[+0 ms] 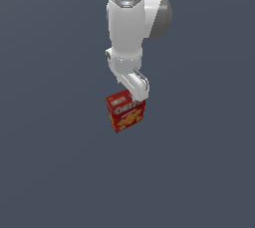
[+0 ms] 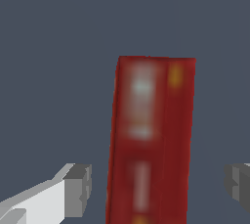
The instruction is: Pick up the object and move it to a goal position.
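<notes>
A white robot arm's gripper (image 2: 155, 189) is hanging wide open over a red cracker box (image 1: 125, 112) standing on grey ground; the box is sitting between the fingers (image 2: 78, 189), touching neither.

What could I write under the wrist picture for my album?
A red cracker box sits between the robot's open pincer fingers, neither one touching it.

A plain, evenly lit slate-grey backdrop (image 1: 55, 172) fills both views.
</notes>
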Available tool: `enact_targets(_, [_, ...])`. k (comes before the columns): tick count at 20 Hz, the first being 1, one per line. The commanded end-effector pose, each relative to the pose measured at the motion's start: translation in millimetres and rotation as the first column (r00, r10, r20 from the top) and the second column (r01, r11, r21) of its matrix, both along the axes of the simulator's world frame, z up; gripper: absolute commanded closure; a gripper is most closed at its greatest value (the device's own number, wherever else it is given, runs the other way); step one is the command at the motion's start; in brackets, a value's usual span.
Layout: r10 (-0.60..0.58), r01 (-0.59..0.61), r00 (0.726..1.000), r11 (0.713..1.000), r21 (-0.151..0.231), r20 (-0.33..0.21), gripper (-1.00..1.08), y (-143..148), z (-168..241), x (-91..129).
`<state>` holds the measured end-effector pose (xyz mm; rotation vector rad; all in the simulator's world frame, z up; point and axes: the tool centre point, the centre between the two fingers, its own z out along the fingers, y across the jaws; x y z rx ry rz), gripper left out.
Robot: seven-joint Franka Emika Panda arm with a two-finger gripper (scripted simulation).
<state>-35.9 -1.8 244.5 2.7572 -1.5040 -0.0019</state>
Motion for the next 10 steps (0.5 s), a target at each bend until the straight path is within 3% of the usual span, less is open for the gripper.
enact_targets(1, [-0.027, 0.027, 1.000, 1.000, 0.000, 0.001, -0.92, 0.2, -1.2, 0.8])
enact_targets(10, [-0.046, 0.046, 0.999, 0.999, 0.000, 0.001, -0.92, 0.4, -3.6, 1.3])
